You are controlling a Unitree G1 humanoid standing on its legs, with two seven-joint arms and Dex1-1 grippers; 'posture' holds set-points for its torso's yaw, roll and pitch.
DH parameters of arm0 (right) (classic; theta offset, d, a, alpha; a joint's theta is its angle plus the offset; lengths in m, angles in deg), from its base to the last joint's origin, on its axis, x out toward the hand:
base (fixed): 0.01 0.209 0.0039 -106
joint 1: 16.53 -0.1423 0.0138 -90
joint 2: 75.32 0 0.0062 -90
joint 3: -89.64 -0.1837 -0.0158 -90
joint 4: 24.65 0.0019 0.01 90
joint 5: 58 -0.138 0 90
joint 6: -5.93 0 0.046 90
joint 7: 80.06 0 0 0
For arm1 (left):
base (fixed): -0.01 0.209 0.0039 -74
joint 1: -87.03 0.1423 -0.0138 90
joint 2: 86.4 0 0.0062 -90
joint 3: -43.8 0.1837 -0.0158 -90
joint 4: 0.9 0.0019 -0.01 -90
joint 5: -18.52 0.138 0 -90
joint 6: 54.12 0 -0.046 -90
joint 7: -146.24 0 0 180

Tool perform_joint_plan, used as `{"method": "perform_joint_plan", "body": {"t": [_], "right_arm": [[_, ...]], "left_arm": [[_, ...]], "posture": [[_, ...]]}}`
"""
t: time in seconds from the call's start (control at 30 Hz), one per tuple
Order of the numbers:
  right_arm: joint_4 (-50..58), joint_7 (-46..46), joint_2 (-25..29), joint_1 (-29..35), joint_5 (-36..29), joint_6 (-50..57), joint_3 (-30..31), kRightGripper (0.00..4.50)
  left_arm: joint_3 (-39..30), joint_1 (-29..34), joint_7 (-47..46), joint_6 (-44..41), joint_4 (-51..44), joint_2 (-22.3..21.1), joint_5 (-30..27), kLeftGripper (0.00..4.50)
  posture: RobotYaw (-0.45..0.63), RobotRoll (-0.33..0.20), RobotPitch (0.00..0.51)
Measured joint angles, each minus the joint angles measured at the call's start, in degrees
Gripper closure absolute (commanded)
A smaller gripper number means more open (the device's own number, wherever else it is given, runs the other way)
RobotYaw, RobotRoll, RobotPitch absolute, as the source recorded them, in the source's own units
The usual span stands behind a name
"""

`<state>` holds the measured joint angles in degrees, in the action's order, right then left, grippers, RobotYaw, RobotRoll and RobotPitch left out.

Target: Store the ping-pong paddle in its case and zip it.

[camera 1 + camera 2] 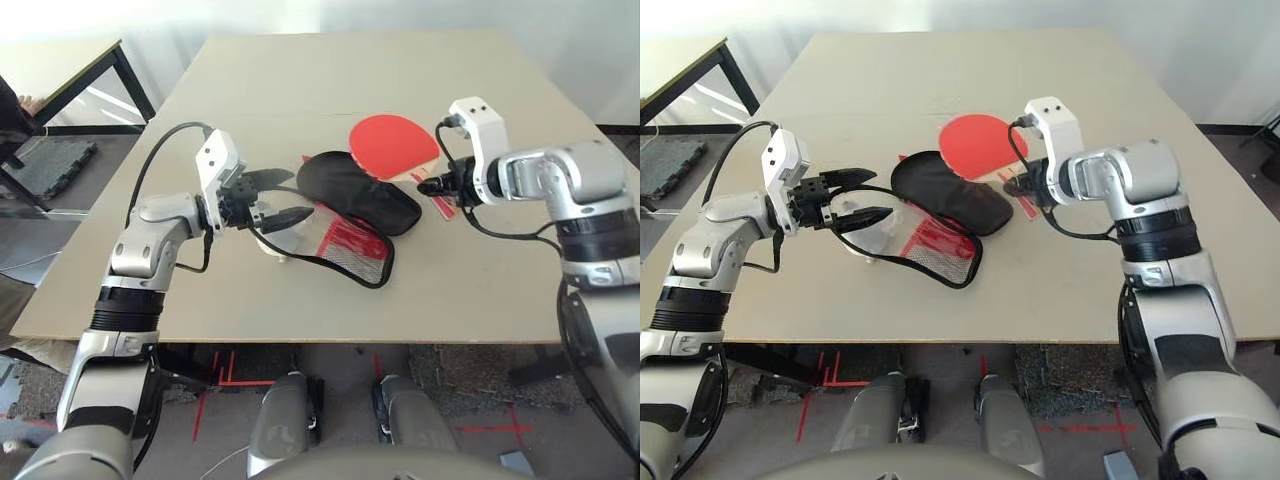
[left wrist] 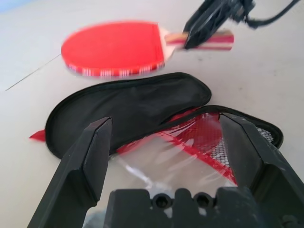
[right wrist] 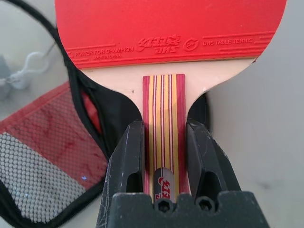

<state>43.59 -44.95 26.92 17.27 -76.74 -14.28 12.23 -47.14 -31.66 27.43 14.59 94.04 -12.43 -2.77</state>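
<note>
Nearest me, left gripper (image 1: 285, 197) hovers spread over the unzipped case (image 1: 350, 205); right gripper (image 3: 165, 156) pinches the ping-pong paddle (image 1: 394, 143) handle, insertion probably next

Soft daylight came from beyond the far edge of the table (image 1: 330, 80), which washed pale there. Shadows were faint and short, lying just under the case (image 1: 350, 205) and under the right gripper (image 1: 432, 186). Ahead of the left gripper (image 2: 166, 142) the ping-pong paddle (image 2: 114, 47) was motion-blurred, while its own near fingers (image 2: 88, 161) looked soft. Clear plastic on the case glared white.
</note>
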Motion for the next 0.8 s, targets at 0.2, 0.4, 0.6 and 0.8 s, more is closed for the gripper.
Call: {"method": "perform_joint_plan", "body": {"t": [0.2,0.4,0.6,0.8], "right_arm": [[-10.9,2.2,-4.4,-2.8,4.5,-7.8,2.8,3.43],[-21.3,3.7,-8.7,-5.1,9.0,-15.5,3.1,3.43],[-26.8,5.6,-10.5,-5.7,12.6,-20.6,3.2,3.43],[-32.2,6.5,-11.3,-5.9,15.7,-24.8,3.0,3.43]], "left_arm": [[-0.2,0.3,-1.7,-0.1,-1.2,0.3,0.0,0.00],[-0.3,1.6,-2.9,-0.2,-2.7,0.5,-1.0,0.00],[-0.3,2.3,-3.5,-0.5,-3.8,0.5,-1.2,0.00],[-0.3,2.5,-3.5,-0.8,-4.2,0.1,-1.4,0.00]], "posture": [[0.21,0.000,0.038],[0.23,0.000,0.031],[0.24,0.000,0.030],[0.24,0.000,0.027]]}}
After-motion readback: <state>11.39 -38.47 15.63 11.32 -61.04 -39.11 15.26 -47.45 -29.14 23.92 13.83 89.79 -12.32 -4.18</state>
